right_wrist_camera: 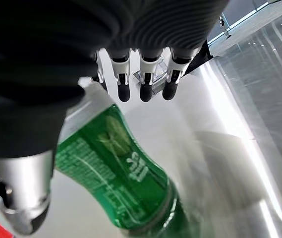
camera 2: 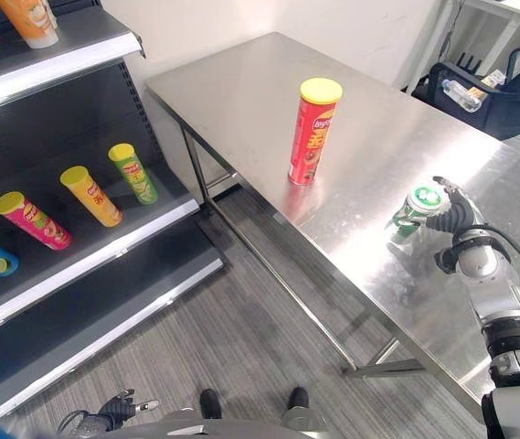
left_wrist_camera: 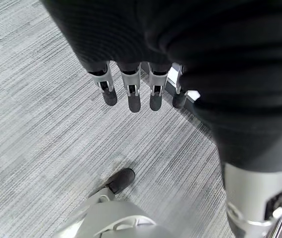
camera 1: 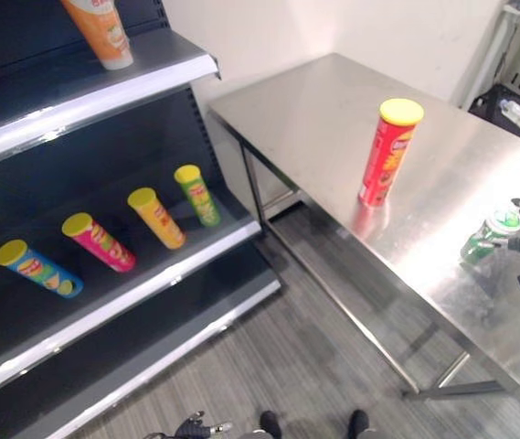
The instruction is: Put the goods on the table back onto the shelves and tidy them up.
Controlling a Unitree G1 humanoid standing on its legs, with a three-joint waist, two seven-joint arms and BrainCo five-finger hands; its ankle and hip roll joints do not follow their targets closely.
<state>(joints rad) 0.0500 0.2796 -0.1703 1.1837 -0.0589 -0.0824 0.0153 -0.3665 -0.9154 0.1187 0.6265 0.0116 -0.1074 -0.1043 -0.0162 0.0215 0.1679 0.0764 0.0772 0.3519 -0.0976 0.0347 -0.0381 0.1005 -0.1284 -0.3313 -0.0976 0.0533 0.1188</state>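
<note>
Currently the right robot hand (camera 2: 450, 218) has its fingers and thumb open round a green bottle (camera 2: 412, 212) on the steel table (camera 2: 241, 82), near its front edge. Left robot hand (left_wrist_camera: 136, 84) hangs low over the floor, fingers straight, empty. Red canister (camera 2: 313, 130) stands upright mid-table. Four canisters stand on the lower shelf (camera 1: 150, 274).
</note>
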